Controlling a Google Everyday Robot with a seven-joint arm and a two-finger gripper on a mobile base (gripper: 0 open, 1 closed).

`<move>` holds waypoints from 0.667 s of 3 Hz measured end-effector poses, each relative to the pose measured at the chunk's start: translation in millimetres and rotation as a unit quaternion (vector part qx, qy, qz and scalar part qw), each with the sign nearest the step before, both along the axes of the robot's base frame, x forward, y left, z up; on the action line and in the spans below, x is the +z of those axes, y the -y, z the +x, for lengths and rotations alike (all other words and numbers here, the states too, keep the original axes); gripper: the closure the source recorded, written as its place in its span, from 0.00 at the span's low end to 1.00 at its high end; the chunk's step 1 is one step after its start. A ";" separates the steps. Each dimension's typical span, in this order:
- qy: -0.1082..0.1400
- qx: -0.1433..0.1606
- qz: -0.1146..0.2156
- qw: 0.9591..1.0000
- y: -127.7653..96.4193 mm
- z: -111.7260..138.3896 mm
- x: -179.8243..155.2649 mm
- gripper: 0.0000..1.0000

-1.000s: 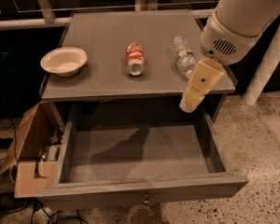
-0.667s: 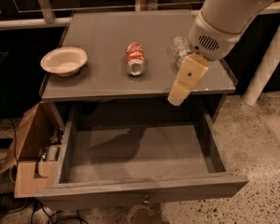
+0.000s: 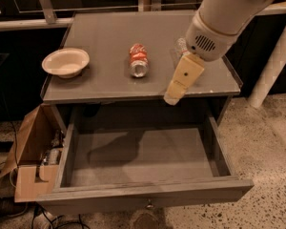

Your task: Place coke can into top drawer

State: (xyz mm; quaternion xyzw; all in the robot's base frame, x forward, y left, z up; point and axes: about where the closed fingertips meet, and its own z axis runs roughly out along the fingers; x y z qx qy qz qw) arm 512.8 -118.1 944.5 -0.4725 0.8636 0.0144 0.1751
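The red coke can (image 3: 138, 59) lies on its side in the middle of the grey cabinet top (image 3: 105, 75), its silver end facing me. Below, the top drawer (image 3: 143, 192) is pulled out wide, and its flat bottom is bare. My gripper (image 3: 174, 97) hangs over the cabinet's front edge, to the right of the can and apart from it, with its cream-coloured fingers (image 3: 183, 78) pointing down-left. Nothing is held in it. The white arm reaches in from the upper right.
A white bowl (image 3: 65, 61) sits at the left of the cabinet top. A clear plastic bottle (image 3: 181, 46) lies mostly hidden behind my arm. An open cardboard box (image 3: 33, 151) stands on the floor left of the drawer. Speckled floor lies to the right.
My gripper has moved left along the cabinet's front edge, closer to the can. The can, bowl and drawer have not moved.
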 end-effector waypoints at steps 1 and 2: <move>0.000 -0.032 0.013 0.999 -12.9 27.6 -5.9 0.00; -0.019 -0.064 0.016 0.998 -16.3 45.5 -17.8 0.00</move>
